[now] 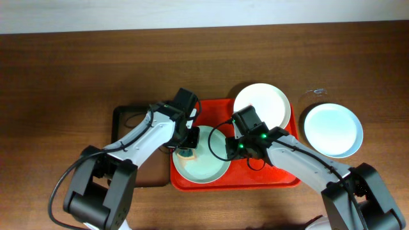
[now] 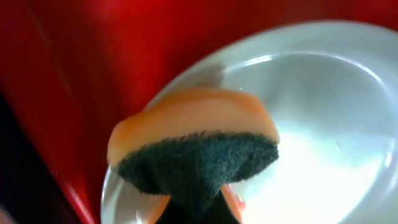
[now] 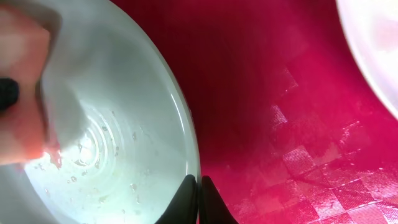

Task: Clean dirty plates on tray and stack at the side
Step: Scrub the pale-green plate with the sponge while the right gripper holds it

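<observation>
Sponge (image 2: pixel 196 149) clamped in my left gripper (image 1: pixel 186 147) rests on the pale green plate (image 1: pixel 208 167) near its 9 o'clock edge, on the red tray (image 1: pixel 281 180), the plate's centre lying toward 3 o'clock, where my right gripper (image 3: pixel 200 200) pinches the rim.
</observation>
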Robot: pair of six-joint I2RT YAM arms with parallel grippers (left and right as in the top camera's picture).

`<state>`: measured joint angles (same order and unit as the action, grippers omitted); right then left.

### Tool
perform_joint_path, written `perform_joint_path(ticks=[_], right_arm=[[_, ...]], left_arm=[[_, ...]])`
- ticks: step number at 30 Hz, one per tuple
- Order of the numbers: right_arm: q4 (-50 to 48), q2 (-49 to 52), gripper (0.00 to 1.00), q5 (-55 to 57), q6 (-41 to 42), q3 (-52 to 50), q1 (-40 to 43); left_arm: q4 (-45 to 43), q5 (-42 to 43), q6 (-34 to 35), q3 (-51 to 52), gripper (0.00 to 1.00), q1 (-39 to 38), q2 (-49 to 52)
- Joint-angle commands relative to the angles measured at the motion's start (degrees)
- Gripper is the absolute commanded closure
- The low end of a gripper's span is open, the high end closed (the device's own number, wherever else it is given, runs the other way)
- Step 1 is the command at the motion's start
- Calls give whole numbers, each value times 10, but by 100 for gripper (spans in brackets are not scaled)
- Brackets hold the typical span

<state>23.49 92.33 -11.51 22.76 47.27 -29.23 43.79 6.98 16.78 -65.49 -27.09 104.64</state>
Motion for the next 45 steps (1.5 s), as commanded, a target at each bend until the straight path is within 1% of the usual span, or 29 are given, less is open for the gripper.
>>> perform_joint_path(ticks=[1,4,7,8,10,11,12,15,16,17,19,20,25,26,28,29,31,33,35,36,37,38,39,40,43,45], right_arm=[[0,3,95,1,6,5,-1],[-1,3,95,1,6,5,-1],[-1,3,94,1,6,5,-1],[-1,3,91,1,6,5,-1],[1,3,91,4,6,5,-1],[1,3,91,6,6,5,-1],[1,3,81,6,6,5,-1],[1,3,69,6,7,5,-1],[4,4,66,24,35,5,-1],[7,8,67,34,52,5,-1],[7,17,91,31,52,5,0],[7,17,96,31,52,5,0],[5,17,96,31,52,5,0],[5,17,96,31,52,5,0],[5,17,96,31,52,5,0],[5,17,96,31,52,5,0],[6,17,96,31,52,5,0],[7,17,96,31,52,5,0],[7,17,96,31,52,5,0],[7,17,96,31,52,5,0],[7,17,96,31,52,5,0],[7,17,96,31,52,5,0],[7,17,96,31,52,5,0],[7,17,96,31,52,5,0],[7,17,96,31,52,5,0],[5,17,96,31,52,5,0]], left_arm=[[-45,-1,10,40,100,-4,6],[-85,19,21,68,100,-19,6],[-108,79,20,73,100,-31,6],[-112,93,20,73,100,-33,6],[-94,93,12,58,100,-26,-4],[-70,89,1,38,100,-17,-21],[-47,52,1,14,100,-13,-61],[-43,-9,2,10,100,-13,-99],[-40,-11,2,11,100,-13,-96],[-40,-11,2,13,100,-13,-91],[-40,-13,4,19,100,-13,-75],[-40,-13,4,21,100,-14,-68],[-45,-12,4,26,100,-14,16],[-47,6,3,26,100,-14,36],[-48,102,3,26,100,-14,59],[-55,158,-10,26,100,-13,58],[-53,209,-21,18,100,-11,41],[-39,195,-23,4,100,-4,-21],[-38,154,-23,3,100,0,-89],[-34,136,-23,3,100,0,-107],[-22,96,-23,3,100,0,-122],[-16,71,-21,3,100,0,-122],[-11,18,-7,7,100,0,-120],[-11,-8,5,12,100,0,-118],[-28,-19,8,38,100,0,-109],[-44,-18,20,45,100,-1,-77]])
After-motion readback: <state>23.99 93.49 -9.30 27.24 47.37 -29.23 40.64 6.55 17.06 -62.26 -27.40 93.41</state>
